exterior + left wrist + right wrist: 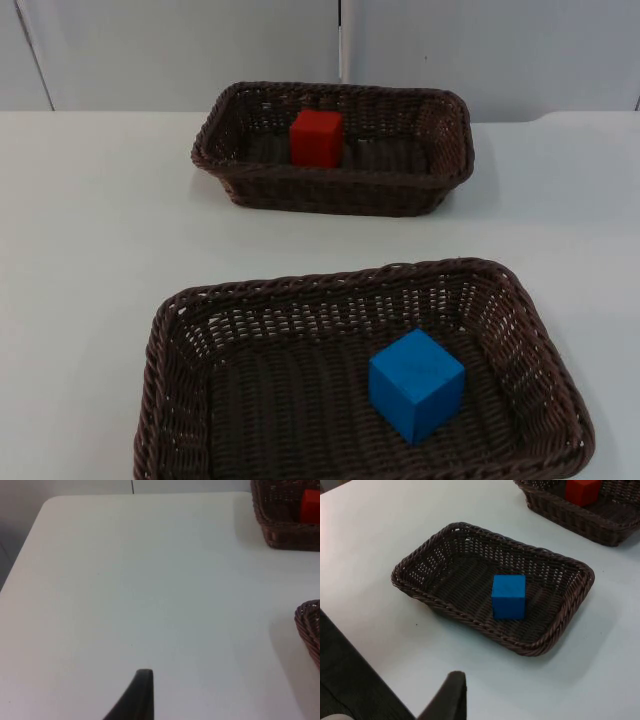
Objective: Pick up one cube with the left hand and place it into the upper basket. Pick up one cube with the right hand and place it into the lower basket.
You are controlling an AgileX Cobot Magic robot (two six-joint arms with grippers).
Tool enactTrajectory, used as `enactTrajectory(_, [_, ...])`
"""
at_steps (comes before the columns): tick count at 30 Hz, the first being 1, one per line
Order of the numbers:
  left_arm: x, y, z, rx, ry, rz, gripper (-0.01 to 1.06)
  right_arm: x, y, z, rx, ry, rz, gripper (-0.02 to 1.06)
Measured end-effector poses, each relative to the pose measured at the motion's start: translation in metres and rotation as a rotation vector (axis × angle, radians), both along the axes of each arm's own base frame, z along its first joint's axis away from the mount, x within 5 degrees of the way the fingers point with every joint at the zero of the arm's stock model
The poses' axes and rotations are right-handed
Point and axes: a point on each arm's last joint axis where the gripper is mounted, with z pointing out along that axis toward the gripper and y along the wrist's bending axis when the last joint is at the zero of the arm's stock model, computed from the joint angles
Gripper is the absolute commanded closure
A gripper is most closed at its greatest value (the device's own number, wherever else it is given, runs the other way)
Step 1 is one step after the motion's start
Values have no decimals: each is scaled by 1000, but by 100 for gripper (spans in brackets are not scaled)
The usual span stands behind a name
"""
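Red cube (317, 137) in upper basket (225, 140), blue cube (415, 384) in lower basket (165, 360).

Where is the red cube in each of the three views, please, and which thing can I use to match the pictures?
Top view: the red cube sits inside the upper basket, towards that basket's left.
Left wrist view: part of the red cube is seen inside the upper basket.
Right wrist view: the red cube sits in the upper basket, beyond the lower basket.
Shared landmark: the upper basket.

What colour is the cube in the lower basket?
Blue cube, clearest in the top view.
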Motion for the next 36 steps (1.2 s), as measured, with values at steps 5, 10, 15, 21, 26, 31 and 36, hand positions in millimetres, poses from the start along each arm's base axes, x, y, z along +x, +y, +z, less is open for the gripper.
enactTrajectory(5, [0,0,0,0,0,0,0,0,0,0,0,0,0,-1])
enactTrajectory(10, [0,0,0,0,0,0,0,0,0,0,1,1,-20,-1])
enactTrajectory(15, [0,0,0,0,0,0,0,-1,1,0,1,1,-121,-1])
enactTrajectory(21, [0,0,0,0,0,0,0,-1,1,0,2,1,-282,-1])
enactTrajectory(26, [0,0,0,0,0,0,0,-2,2,0,2,1,-391,-1])
enactTrajectory(31, [0,0,0,0,0,0,0,-2,3,0,2,1,-480,-1])
enactTrajectory(36, [0,0,0,0,0,0,0,-2,3,0,2,1,-573,-1])
